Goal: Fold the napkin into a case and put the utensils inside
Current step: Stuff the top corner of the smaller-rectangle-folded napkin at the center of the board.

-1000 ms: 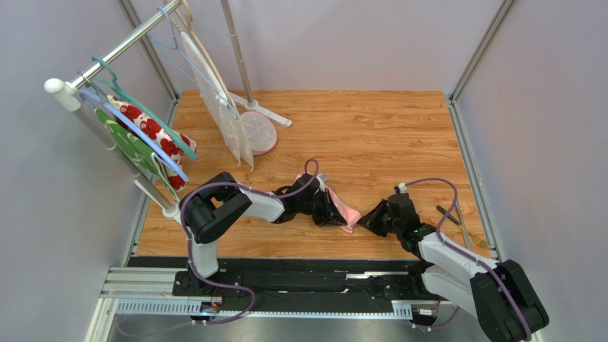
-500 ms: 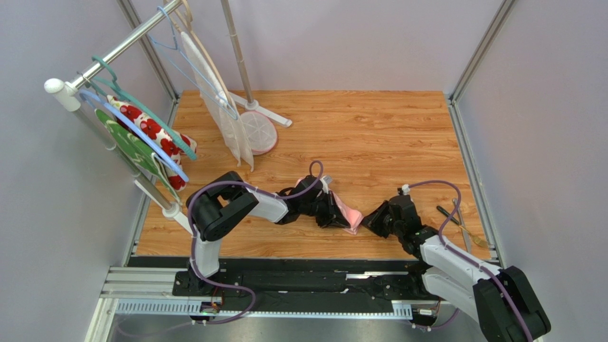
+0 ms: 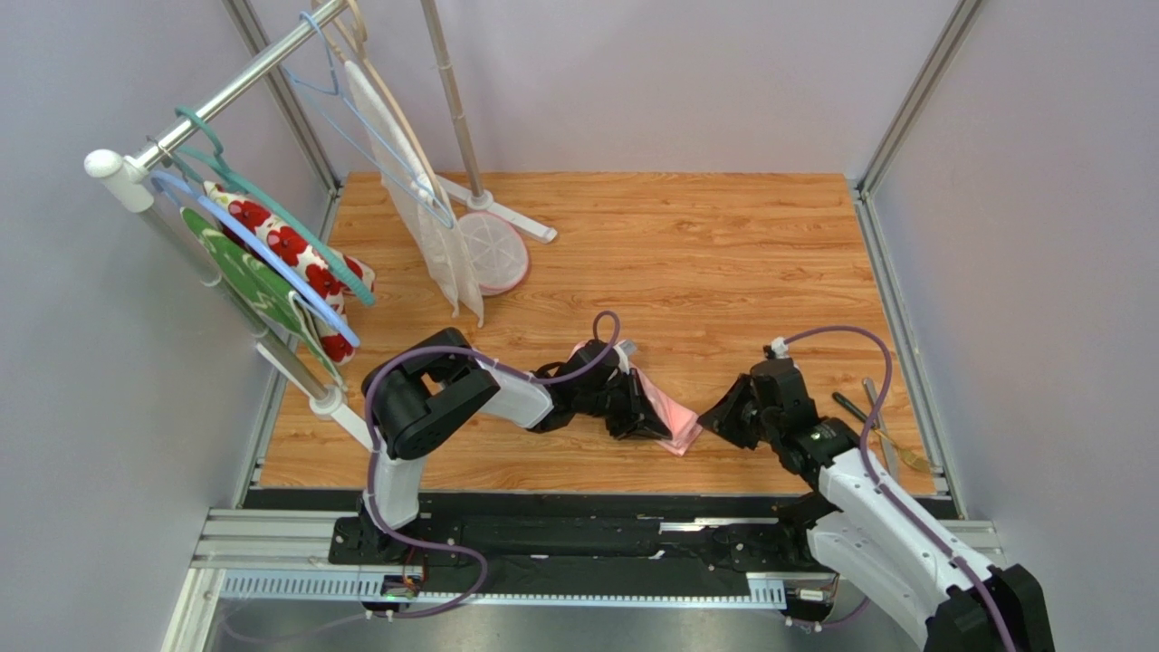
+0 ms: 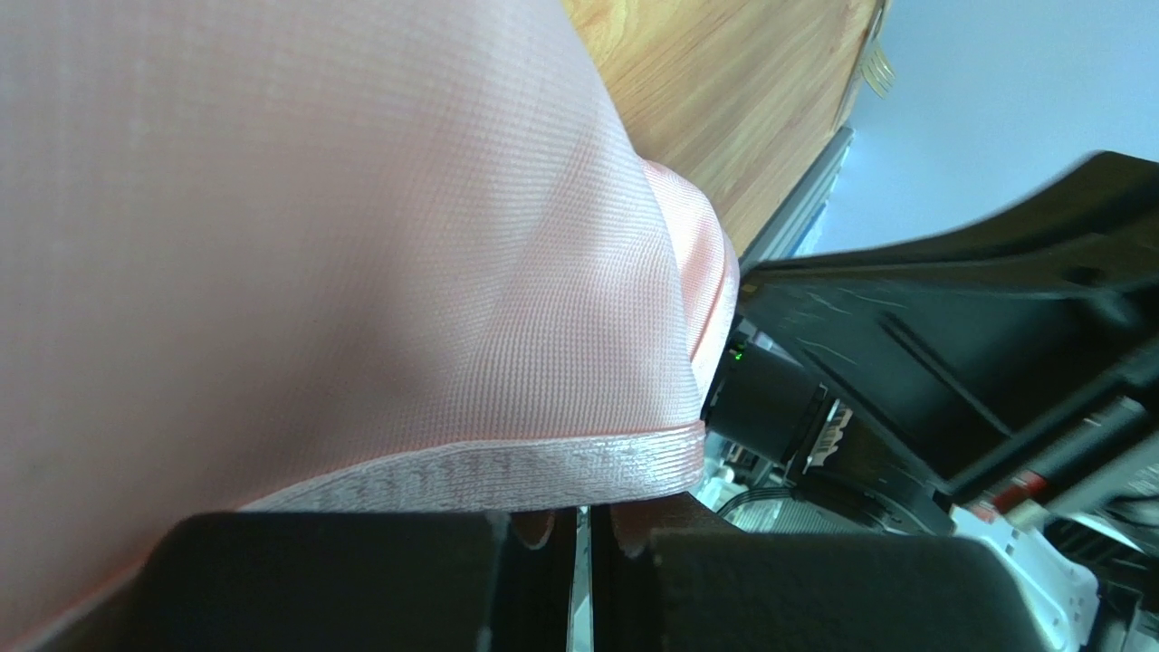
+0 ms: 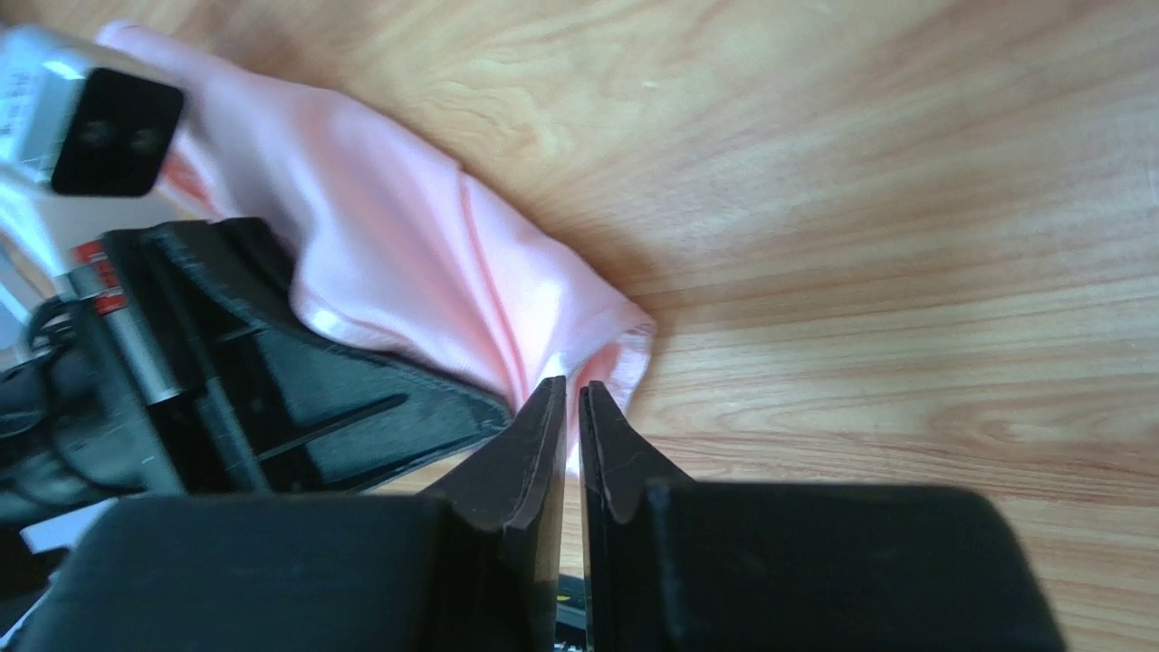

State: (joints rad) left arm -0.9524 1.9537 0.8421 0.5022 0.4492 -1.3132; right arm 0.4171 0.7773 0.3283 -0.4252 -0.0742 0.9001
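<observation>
Near the table (image 3: 708, 245) front, your right gripper (image 5: 569, 394) now parts slightly at the napkin (image 5: 408, 258), hold unclear; left gripper (image 4: 578, 523) stays clamped on it, fold unfinished.

Table (image 3: 708, 245) of light wood-grain boards, filling the middle of the frame. At lower centre, pink napkin (image 3: 669, 412), bunched, lower corner resting on the wood. At lower right, close to the table edge, utensils (image 3: 898, 455) lying together. At upper left, round white pink-rimmed disc (image 3: 493, 254), flat on the boards.
</observation>
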